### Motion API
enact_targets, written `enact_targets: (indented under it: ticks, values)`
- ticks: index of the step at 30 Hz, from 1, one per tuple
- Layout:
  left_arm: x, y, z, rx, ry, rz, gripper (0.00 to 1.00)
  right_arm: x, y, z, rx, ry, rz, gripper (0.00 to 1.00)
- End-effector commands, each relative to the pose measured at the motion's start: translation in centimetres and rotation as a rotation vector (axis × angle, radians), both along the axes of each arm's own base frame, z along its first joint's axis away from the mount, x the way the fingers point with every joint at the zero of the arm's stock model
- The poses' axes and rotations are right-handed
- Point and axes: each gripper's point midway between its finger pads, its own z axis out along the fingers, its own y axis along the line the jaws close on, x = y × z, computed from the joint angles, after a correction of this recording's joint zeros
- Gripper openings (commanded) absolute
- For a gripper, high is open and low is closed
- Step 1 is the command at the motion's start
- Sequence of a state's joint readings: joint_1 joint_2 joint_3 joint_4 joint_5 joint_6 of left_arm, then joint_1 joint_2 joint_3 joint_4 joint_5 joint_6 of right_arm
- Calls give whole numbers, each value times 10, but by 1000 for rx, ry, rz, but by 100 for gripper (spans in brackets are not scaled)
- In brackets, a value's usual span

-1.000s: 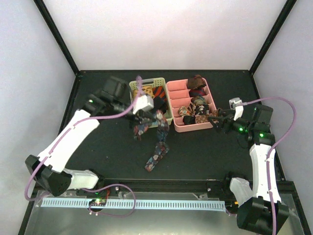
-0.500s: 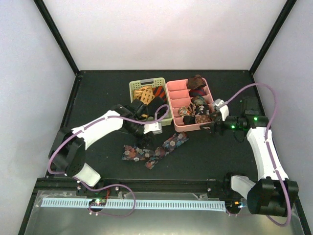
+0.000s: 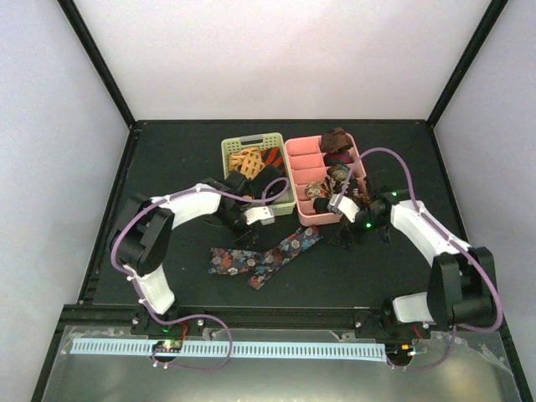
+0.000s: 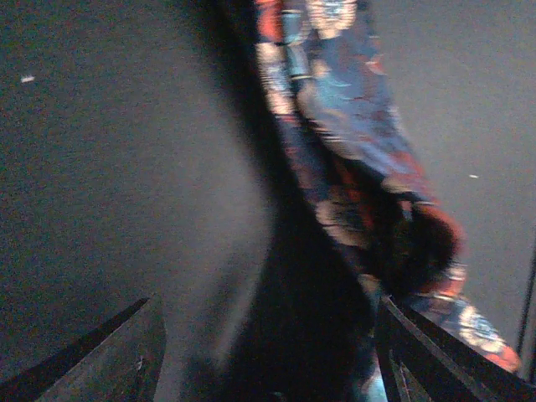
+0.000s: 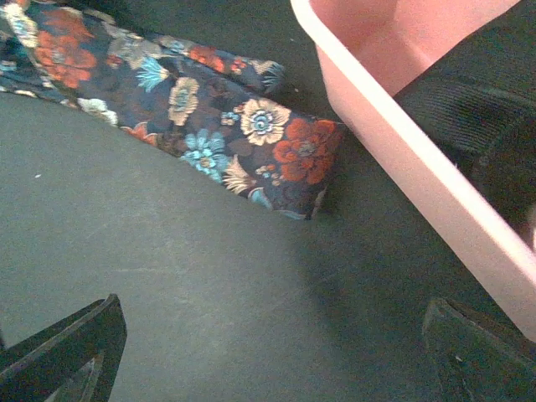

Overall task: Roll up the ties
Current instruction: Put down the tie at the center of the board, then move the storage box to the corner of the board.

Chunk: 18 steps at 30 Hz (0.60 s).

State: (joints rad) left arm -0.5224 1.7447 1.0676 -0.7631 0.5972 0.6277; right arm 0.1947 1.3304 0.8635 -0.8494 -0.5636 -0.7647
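A dark navy floral tie (image 3: 264,255) lies loose on the black table, stretching from left of centre to its wide end (image 5: 251,126) by the pink tray. My left gripper (image 3: 248,238) hovers just above the tie's middle, open and holding nothing. In the left wrist view the tie (image 4: 352,151) is blurred and runs past the right finger (image 4: 427,352), while my left gripper (image 4: 268,368) shows only shadow between its jaws. My right gripper (image 3: 337,238) is open over bare table near the tie's wide end. In the right wrist view my right gripper (image 5: 268,360) is empty.
A pale green basket (image 3: 251,141) at the back holds an orange lattice tie (image 3: 247,159) and a red one (image 3: 273,156). The pink divided tray (image 3: 291,167) beside it holds coiled ties (image 3: 337,142), and its wall (image 5: 402,109) stands just behind my right gripper.
My left gripper has opened and let go of the floral tie, which now lies on the table. The left arm has come down and nearer. The right arm has swung left to the tie's wide end.
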Motion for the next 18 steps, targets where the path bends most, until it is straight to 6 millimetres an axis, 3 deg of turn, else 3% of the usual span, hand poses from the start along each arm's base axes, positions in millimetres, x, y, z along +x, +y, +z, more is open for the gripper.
enact_targets:
  ticks: [1,8,18]
  values:
    - [44,0,2,-12,-76,92,71,36,7,-9,-50,-70,-27,100]
    - [88,7,3,-40,-73,178,71,97,15,-15,-70,-93,-113,100]
    - [147,4,7,-20,-81,218,71,188,29,11,-77,-187,-176,100]
